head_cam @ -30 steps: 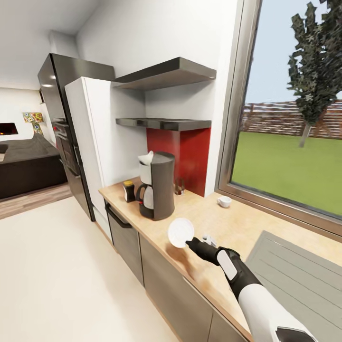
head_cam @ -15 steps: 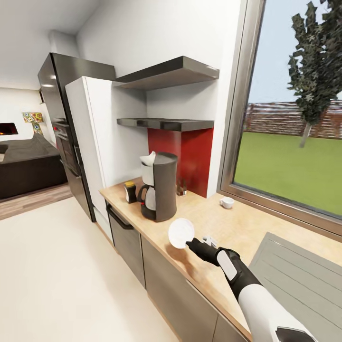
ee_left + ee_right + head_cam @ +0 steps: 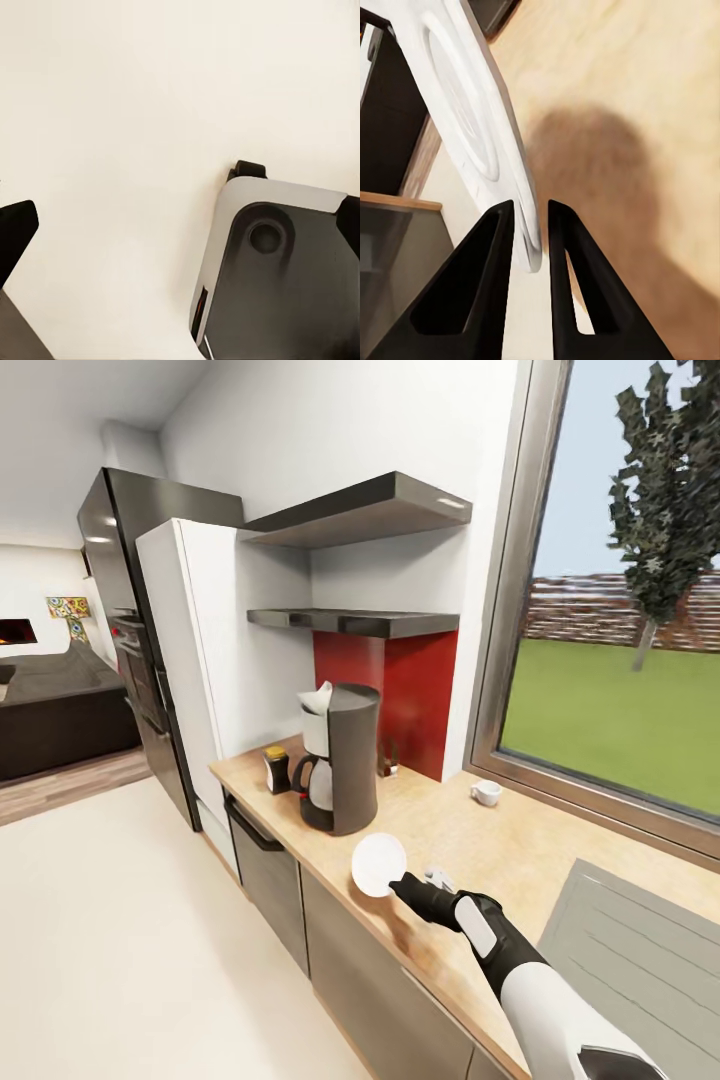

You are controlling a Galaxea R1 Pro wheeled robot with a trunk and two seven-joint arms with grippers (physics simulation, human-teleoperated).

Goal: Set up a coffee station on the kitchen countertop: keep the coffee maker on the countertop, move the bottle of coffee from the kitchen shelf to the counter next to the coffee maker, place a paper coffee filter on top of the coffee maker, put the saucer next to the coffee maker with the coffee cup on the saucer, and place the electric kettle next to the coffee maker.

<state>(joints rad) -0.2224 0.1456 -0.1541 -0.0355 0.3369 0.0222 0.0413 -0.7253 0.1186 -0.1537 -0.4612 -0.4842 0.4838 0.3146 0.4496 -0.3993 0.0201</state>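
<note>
Right end effector (image 3: 398, 879) pinches saucer (image 3: 379, 864) rim, upright, above worktop (image 3: 480, 850) front edge; bare wood between coffee maker (image 3: 345, 758) and coffee cup (image 3: 486, 792). Left end effector state: cannot tell.

You face a white wall (image 3: 330, 430) with a red backsplash panel (image 3: 400, 690) below it, and a tall white cabinet (image 3: 195, 660) stands against a dark fridge (image 3: 120, 560) at the worktop's far end. A big window (image 3: 620, 670) along the worktop's back edge gives you daylight, a green lawn, a tree and a wooden fence. The pale floor (image 3: 120, 940) runs to a wood-floored lounge with a dark sofa (image 3: 55, 710).
</note>
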